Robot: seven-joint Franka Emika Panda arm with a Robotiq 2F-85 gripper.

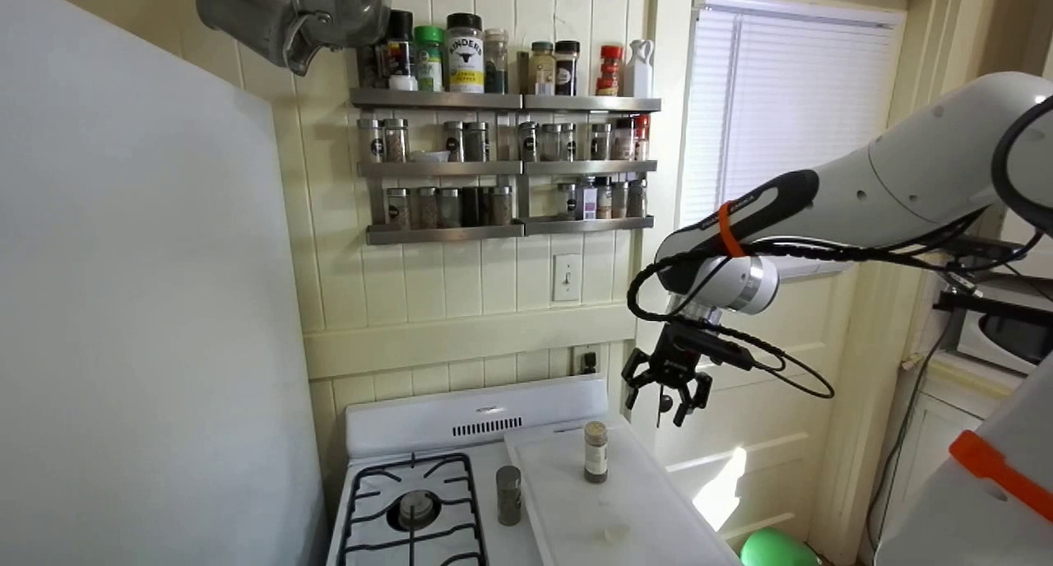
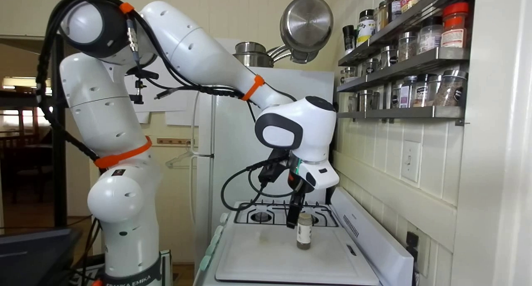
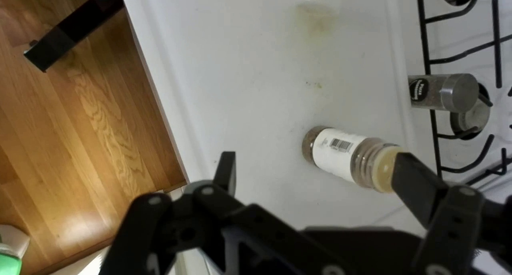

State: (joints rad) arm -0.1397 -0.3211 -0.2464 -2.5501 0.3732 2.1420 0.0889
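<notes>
Jar (image 1: 596, 455), clear, cylindrical, tan-capped, stands upright toward the white stove cover's rear edge (image 1: 543, 444). Higher, toward the cream door (image 1: 781, 434), the black gripper (image 1: 656, 410) hangs spread, empty.

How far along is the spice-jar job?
Looks unfinished: gripper open. In hand: the approach, it seems; it hangs near the pale-capped spice jar, apart from it, holding nothing. Left: probably the grasp; that jar stands upright on the white stove cover, the Pizza Seasoning jar beside the burner grate.

White, rounded arm (image 2: 199, 49) with orange straps (image 2: 252, 88), black cables (image 2: 49, 45), FRANKA EMIKA lettering (image 2: 129, 281), angular black pincer (image 1: 656, 410).
</notes>
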